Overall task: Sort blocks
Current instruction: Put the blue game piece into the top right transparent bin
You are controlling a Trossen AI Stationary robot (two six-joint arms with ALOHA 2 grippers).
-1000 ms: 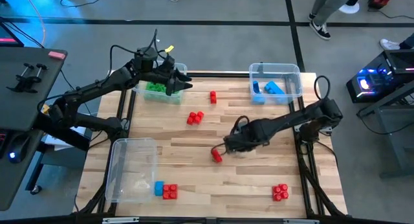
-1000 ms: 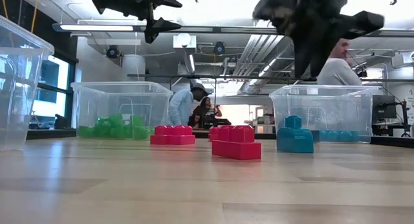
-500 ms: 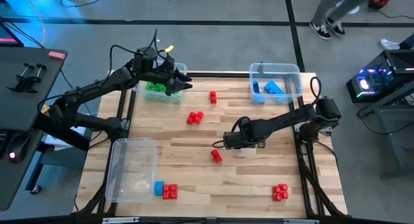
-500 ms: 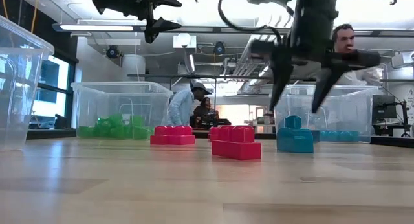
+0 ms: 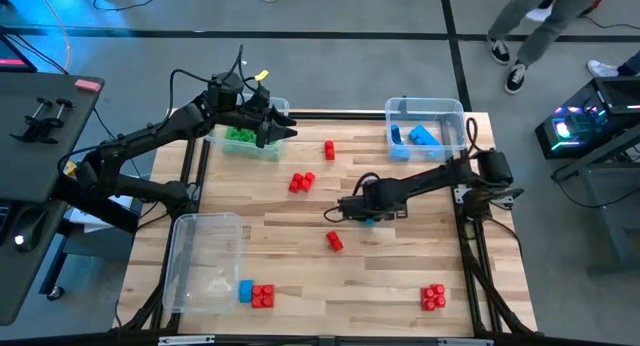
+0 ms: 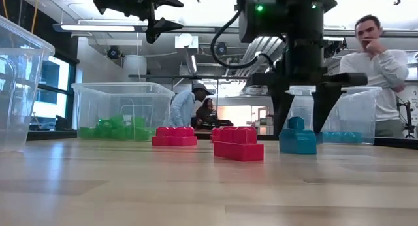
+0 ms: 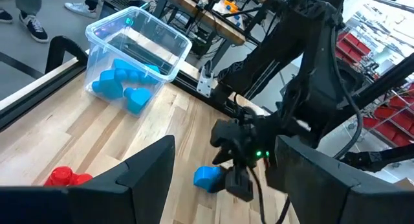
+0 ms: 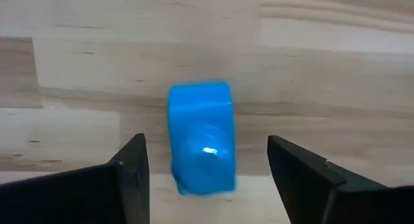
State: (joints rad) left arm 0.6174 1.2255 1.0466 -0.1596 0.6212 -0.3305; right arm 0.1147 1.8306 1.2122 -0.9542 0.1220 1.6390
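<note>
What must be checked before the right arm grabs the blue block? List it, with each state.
1. Right gripper open: ok.
2. Blue block sits between its jaws: ok.
3. Block lies free on the table, no other block touching: ok.
4. Blue bin unblocked: ok.
5. Left gripper far off, over the green bin: ok.
6. Jaws low enough to grip: cannot tell.
</note>
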